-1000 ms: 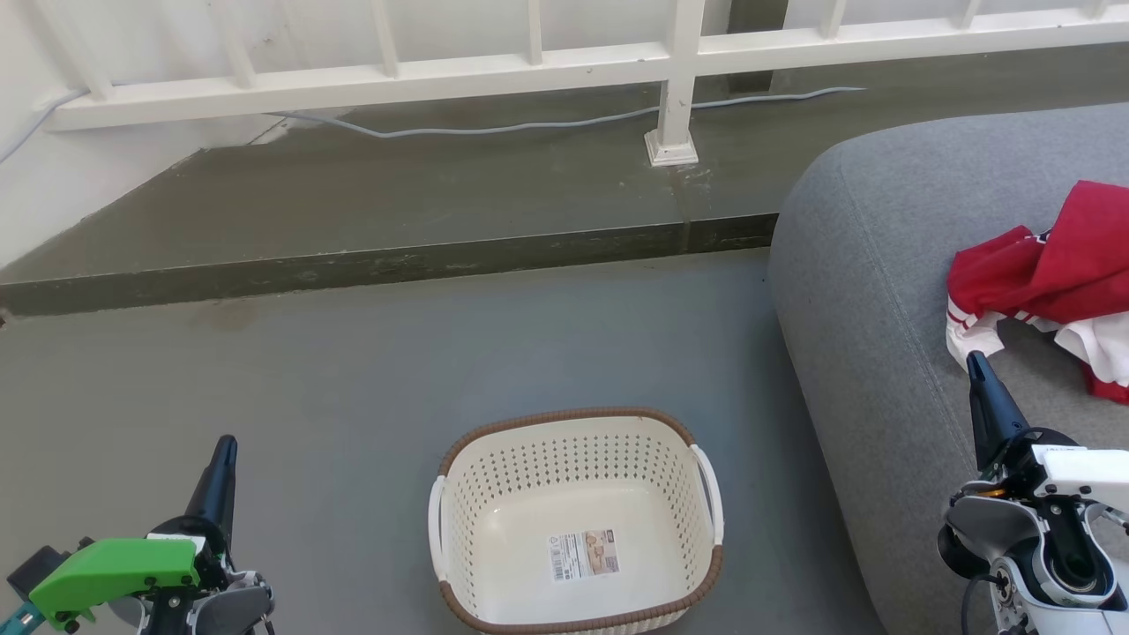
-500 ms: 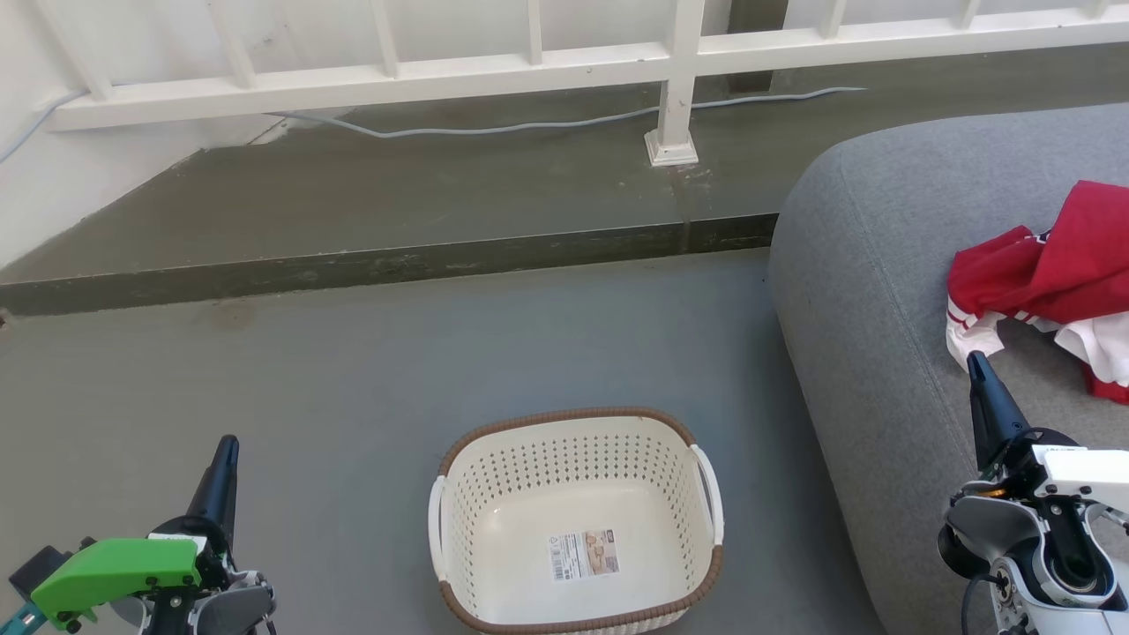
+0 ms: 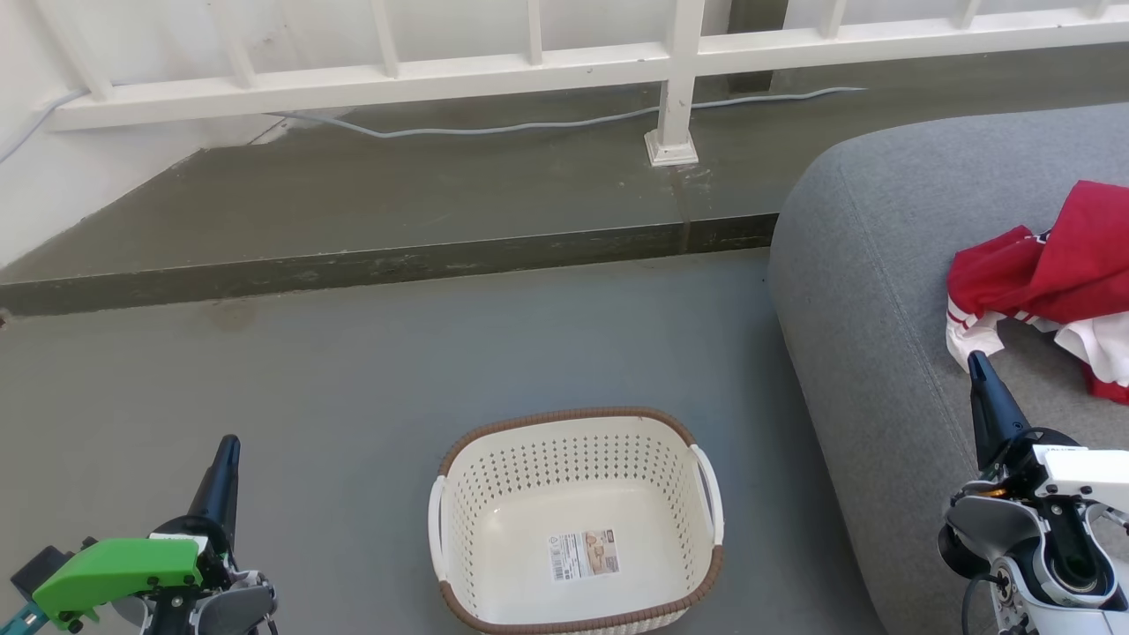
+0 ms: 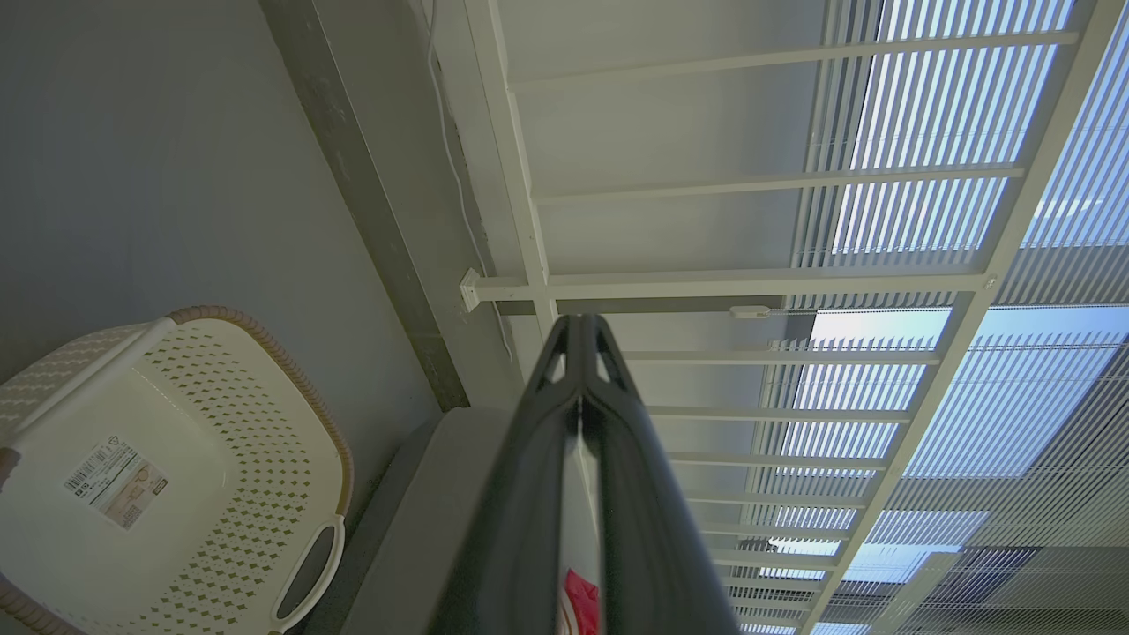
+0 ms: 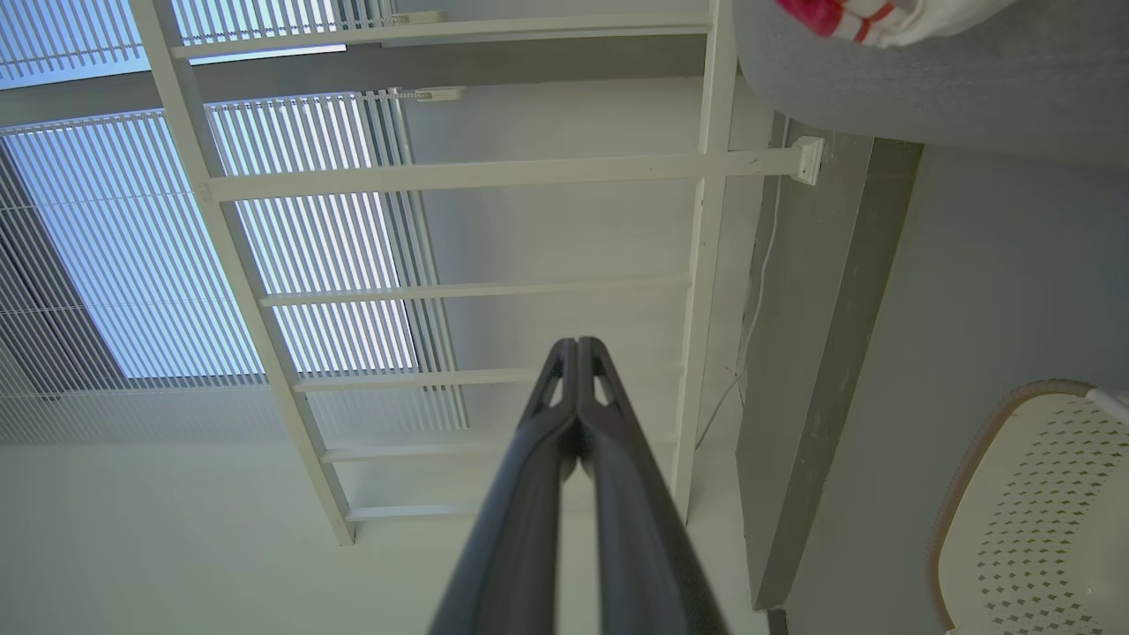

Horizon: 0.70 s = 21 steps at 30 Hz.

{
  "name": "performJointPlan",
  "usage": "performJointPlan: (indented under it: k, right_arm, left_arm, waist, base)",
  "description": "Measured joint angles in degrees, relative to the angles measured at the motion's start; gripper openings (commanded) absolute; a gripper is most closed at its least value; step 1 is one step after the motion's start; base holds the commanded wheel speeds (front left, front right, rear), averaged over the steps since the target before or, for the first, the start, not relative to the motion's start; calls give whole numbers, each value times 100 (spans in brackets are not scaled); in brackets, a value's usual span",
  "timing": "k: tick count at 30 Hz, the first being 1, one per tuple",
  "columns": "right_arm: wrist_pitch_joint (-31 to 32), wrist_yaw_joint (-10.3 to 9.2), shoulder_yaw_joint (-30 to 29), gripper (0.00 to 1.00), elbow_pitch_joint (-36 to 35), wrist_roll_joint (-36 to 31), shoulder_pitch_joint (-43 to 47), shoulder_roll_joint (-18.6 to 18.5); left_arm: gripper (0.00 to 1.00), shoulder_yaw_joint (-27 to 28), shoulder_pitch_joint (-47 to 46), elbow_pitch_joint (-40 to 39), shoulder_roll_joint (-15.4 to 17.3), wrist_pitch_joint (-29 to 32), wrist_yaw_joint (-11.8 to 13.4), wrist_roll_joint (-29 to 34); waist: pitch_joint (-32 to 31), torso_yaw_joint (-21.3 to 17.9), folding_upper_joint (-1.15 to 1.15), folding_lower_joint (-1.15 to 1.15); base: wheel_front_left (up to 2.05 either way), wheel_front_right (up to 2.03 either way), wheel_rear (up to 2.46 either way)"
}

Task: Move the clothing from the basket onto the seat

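Observation:
The red and white clothing [image 3: 1050, 282] lies crumpled on the grey seat [image 3: 882, 265] at the right edge of the head view. A corner of the clothing [image 5: 860, 18] also peeks in at the top of the right wrist view. The cream basket [image 3: 575, 520] with its brown rim stands on the floor, holding just a label on its bottom. My left gripper [image 3: 228, 444] is shut with nothing in it, left of the basket. My right gripper [image 3: 975, 360] is shut too, over the seat just below the clothing. In both wrist views, the left gripper [image 4: 579, 324] and the right gripper [image 5: 577, 346] have their fingers pressed together.
A raised dark concrete step [image 3: 379, 256] crosses the floor behind the basket. Above it runs a white railing [image 3: 529, 70] with a post foot [image 3: 672, 150] and a grey cable [image 3: 494, 128]. Grey floor [image 3: 353, 379] spreads between the step and the basket.

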Motion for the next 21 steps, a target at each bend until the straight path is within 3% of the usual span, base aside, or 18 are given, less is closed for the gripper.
performJointPlan:
  k: [21]
  right_arm:
    - [16, 0, -10, 0, -3, -7, -1, 19]
  left_arm:
    - [0, 11, -8, -3, -19, 16, 0, 0]
  waist:
    - [1, 0, 0, 0]
  base:
    - [0, 0, 0]
